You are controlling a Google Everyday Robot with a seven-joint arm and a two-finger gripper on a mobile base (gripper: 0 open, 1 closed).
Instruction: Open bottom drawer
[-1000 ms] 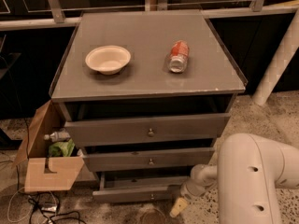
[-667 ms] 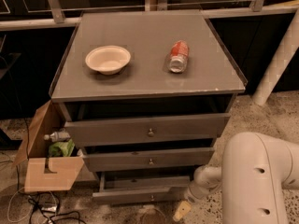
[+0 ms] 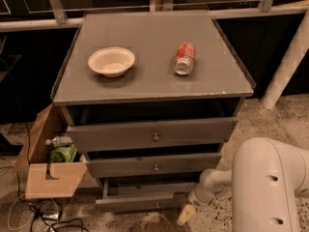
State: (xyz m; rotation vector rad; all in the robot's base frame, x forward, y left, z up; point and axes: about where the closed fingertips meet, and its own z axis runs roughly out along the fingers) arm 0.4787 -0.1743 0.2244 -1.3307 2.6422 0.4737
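The bottom drawer [image 3: 140, 201] is the lowest, slimmest grey front of the grey cabinet [image 3: 154, 76]. It has a small round metal knob [image 3: 157, 205] and stands pulled out furthest, with a strip of its grey interior [image 3: 145, 187] showing. My gripper [image 3: 186, 215] hangs low at the drawer's right front corner, on the end of the white arm [image 3: 270, 187] at the lower right. One pale fingertip [image 3: 185, 215] shows near the floor.
The middle drawer [image 3: 154, 164] and top drawer [image 3: 152, 133] also stand partly out. A white bowl [image 3: 111, 61] and a lying red can [image 3: 184, 58] rest on the cabinet top. An open cardboard box [image 3: 48, 163] with a bottle stands at the left, cables [image 3: 43, 216] on the floor.
My gripper and forearm have shifted slightly up beside the bottom drawer's right corner. The drawers look the same.
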